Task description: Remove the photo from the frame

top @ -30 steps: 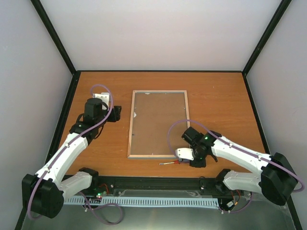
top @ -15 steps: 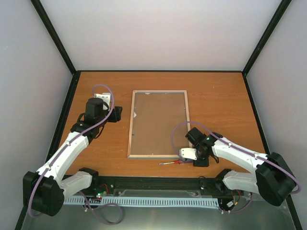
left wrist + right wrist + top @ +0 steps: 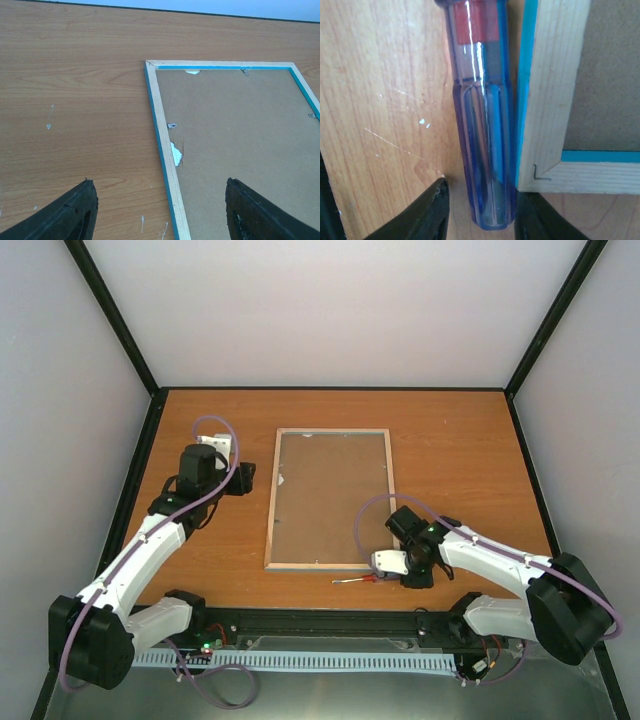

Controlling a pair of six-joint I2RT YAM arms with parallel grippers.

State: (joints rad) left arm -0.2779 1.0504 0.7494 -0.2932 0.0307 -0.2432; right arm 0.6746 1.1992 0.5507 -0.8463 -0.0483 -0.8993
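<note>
You're looking at a table [image 3: 75,100] of smooth wood-grain laminate, flecked with white scuffs at the left of the left wrist view. The frame [image 3: 162,135] has a pale bare-wood rim with a turquoise painted edge. Its backing board [image 3: 240,140] is matt brown fibreboard, torn to white in spots, with small metal clips [image 3: 171,125]. The screwdriver [image 3: 482,125] handle is glossy clear blue plastic.

I'm looking at an orange-brown wood-grain worktop [image 3: 460,440] closed in by plain pale walls [image 3: 330,300] on three sides. Black struts [image 3: 115,315] run up the corners. The light is soft and even, and faint white scuffs [image 3: 48,126] mark the surface.
</note>
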